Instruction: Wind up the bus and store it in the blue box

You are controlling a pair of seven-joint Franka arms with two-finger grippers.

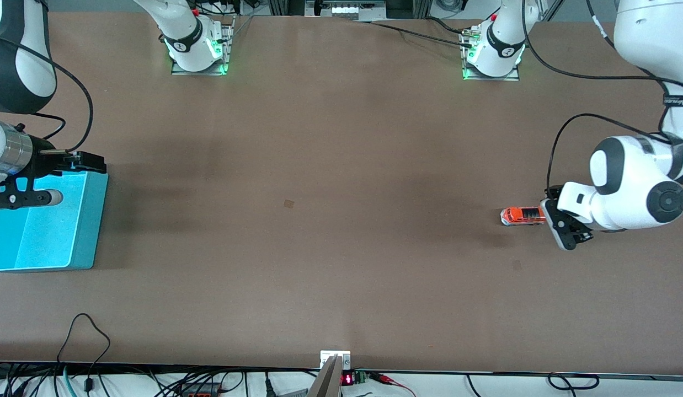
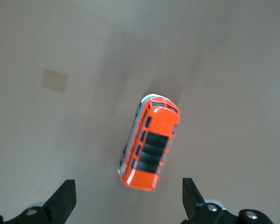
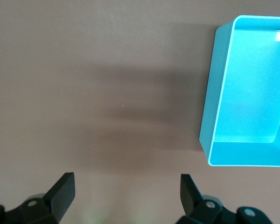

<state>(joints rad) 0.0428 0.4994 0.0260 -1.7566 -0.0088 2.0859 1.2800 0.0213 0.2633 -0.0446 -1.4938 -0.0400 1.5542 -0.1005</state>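
The bus (image 1: 522,215) lies on the table (image 1: 330,165) at the left arm's end, its long axis running along the table toward the left gripper (image 1: 562,234), which hangs spread just at its 3 o'clock end. The right gripper (image 1: 71,165), also spread, waits over the box (image 1: 49,231), well apart.

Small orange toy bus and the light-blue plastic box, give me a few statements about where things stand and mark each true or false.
1. The small orange toy bus lies on the table, not in any hand. True.
2. The left hand is shut on the bus. False: its fingers are open, the bus beside it.
3. The light-blue open-top plastic box holds the bus. False: nothing shows in it.
4. The right hand is open near the box. True.
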